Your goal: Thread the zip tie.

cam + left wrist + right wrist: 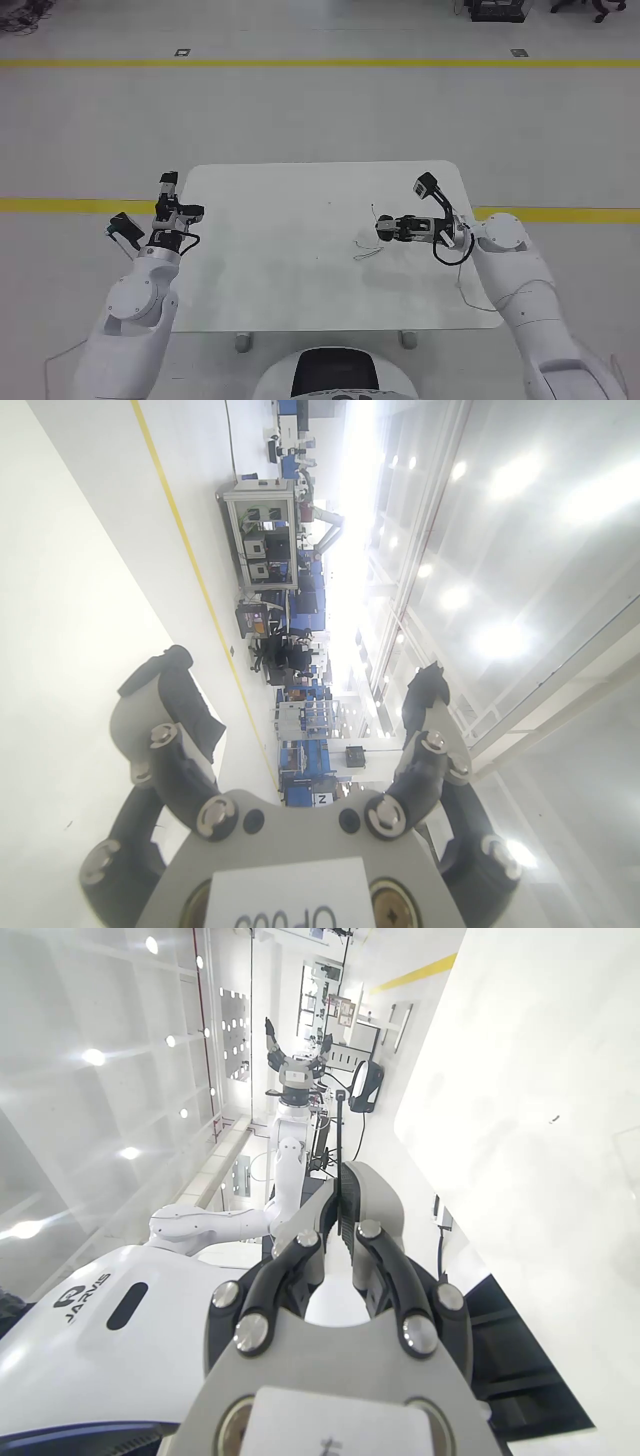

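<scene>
Closest to the right wrist camera is the right pincer (341,1183), its two ribbed pads pressed narrowly together on the strap of a black zip tie (340,1148). A white label (340,1423) with dark print sits on this pincer's metal body, too cropped to make out. The tie stands straight out beyond the pads, and its small square head is at the free far end, pointing across towards the other arm. From above, this pincer hangs over the white bench (300,250), between the middle and the right edge. Well apart from it, at the left edge of the bench and towards the far-left corner, the left pincer (300,665) is spread wide and holds nothing. It too carries a white printed label (287,892) on its body, with only the tops of the letters in frame. Beyond the bench a yellow line (320,63) runs across the pale floor. As for progress, the tie appears to be lifted and gripped, but it is straight, with no loop formed and nothing passed through its head. By my judgement the threading itself is all left to do: the left pincer would need to come across, take one end, and the tail be bent round and fed into the head.
</scene>
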